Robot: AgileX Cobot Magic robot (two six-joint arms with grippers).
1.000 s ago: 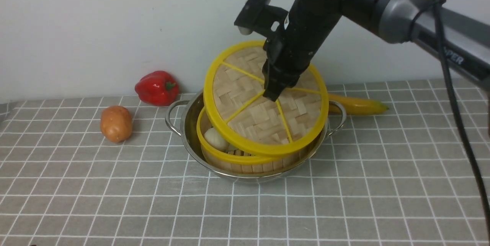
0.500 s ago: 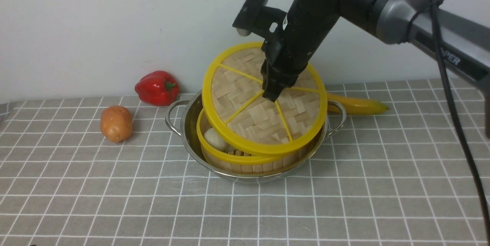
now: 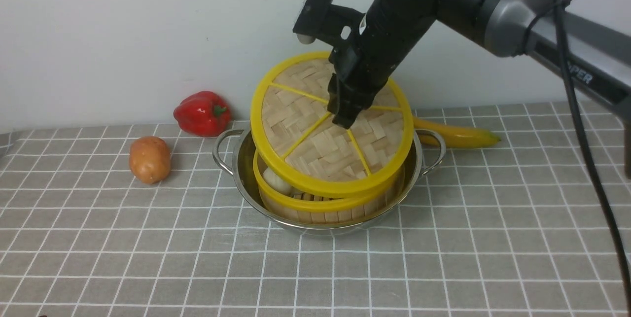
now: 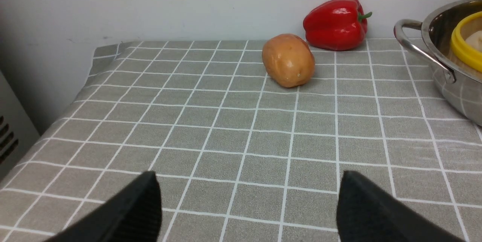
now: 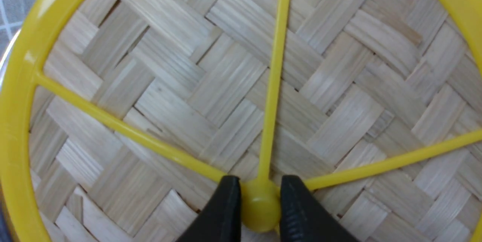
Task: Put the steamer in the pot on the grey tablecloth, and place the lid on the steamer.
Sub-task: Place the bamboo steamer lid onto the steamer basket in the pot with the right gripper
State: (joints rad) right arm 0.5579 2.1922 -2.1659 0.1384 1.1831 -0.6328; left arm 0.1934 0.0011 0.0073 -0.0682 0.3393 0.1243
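The steel pot (image 3: 242, 169) stands on the grey tablecloth (image 3: 148, 258) with the steamer (image 3: 320, 208) inside it. A white bun (image 3: 276, 180) lies in the steamer. My right gripper (image 3: 343, 121) is shut on the lid's centre knob (image 5: 260, 206) and holds the lid (image 3: 300, 124) tilted above the steamer, its near edge low over the steamer's rim. The lid (image 5: 211, 84) fills the right wrist view. My left gripper (image 4: 246, 212) is open and empty, low over the cloth left of the pot (image 4: 440, 57), out of the front view.
A potato (image 3: 149, 159) and a red bell pepper (image 3: 202, 113) lie left of the pot. A banana (image 3: 458, 134) lies behind the pot on the right. A white wall stands close behind. The cloth's left edge (image 4: 90, 61) shows in the left wrist view.
My right gripper has carried the lid a little to the left, so it sits more squarely over the steamer. The pot and steamer have not moved.
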